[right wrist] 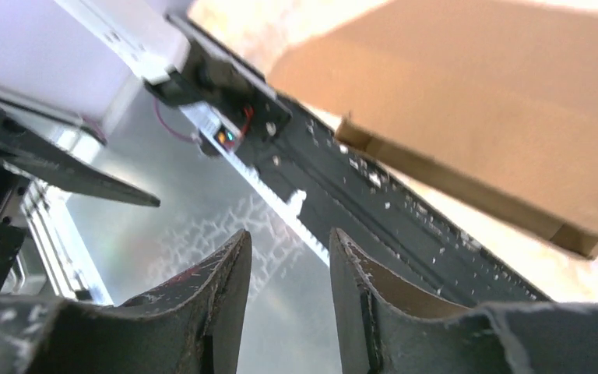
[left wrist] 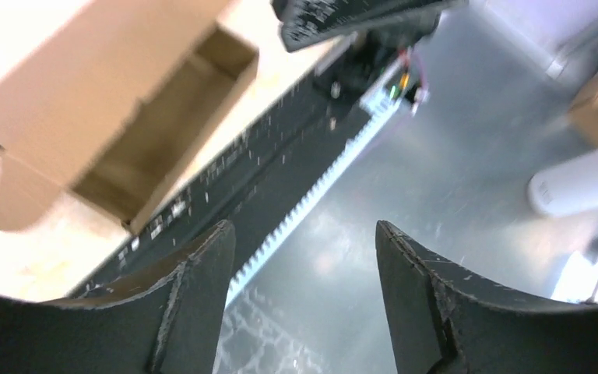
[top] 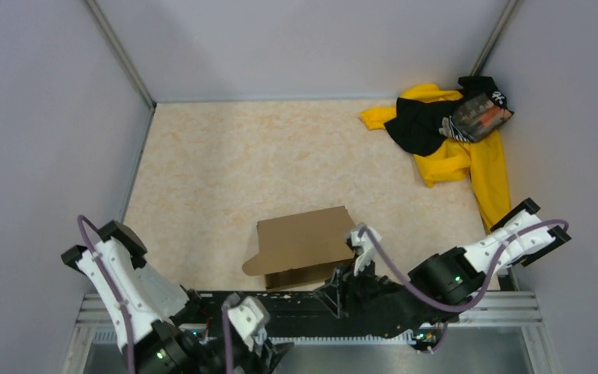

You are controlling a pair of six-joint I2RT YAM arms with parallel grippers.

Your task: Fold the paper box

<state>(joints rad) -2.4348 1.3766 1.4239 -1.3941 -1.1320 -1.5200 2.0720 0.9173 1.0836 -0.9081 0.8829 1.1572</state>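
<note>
The paper box (top: pixel 304 241) is brown cardboard. It lies at the near edge of the table, partly formed, with its lid sloping up and its open side facing the arms. In the left wrist view the paper box (left wrist: pixel 101 93) shows its hollow inside. My left gripper (left wrist: pixel 304 234) is open and empty, high over the metal base plate, near-left of the box (top: pixel 274 351). My right gripper (right wrist: pixel 288 238) is open with a narrower gap and empty, just off the box's near right corner (top: pixel 333 290). The right wrist view shows the lid of the paper box (right wrist: pixel 498 101) from above.
A yellow-and-black cloth pile (top: pixel 452 132) lies at the far right corner. A black rail (top: pixel 296 308) runs along the table's near edge, with the metal base plate (left wrist: pixel 452 156) below it. Grey walls close in the left, back and right. A white cylinder (left wrist: pixel 584 183) lies off the table.
</note>
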